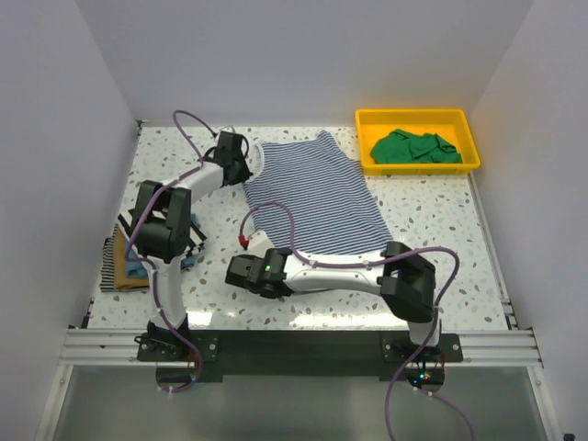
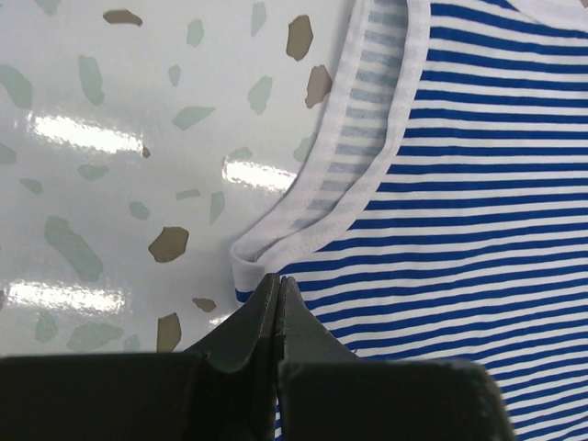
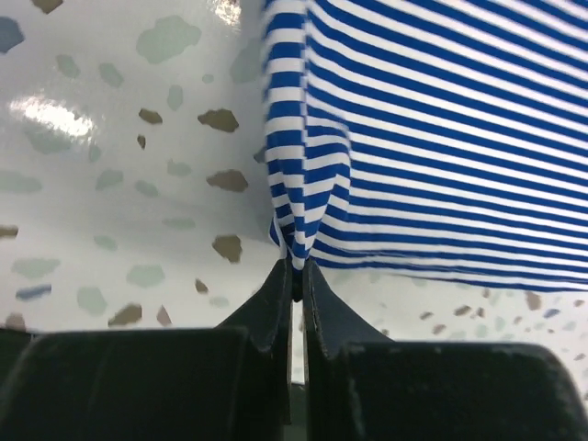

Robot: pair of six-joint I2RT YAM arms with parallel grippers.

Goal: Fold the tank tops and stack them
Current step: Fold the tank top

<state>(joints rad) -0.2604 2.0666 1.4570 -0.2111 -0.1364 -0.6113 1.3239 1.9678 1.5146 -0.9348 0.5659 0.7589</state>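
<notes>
Gripping the striped tank top (image 1: 312,193), the left jaws are closed on its armhole edge, the right jaws on its hem corner. It lies flat on the worktop (image 1: 441,248). A straightening tug looks next, both arms then letting go.

A robotics lab test cell: plain white panels (image 1: 303,55) wall in a glossy, speckled desk (image 1: 441,248) on three sides. Two white-and-black robot arms (image 1: 335,273) stand bolted to an aluminium rail (image 1: 303,344) along its near edge, purple cables (image 1: 184,118) looping from their joints. A yellow plastic tray (image 1: 418,168) sits at the far right corner and a striped tank top (image 1: 317,197) lies spread across the middle, under flat, even lighting.
</notes>
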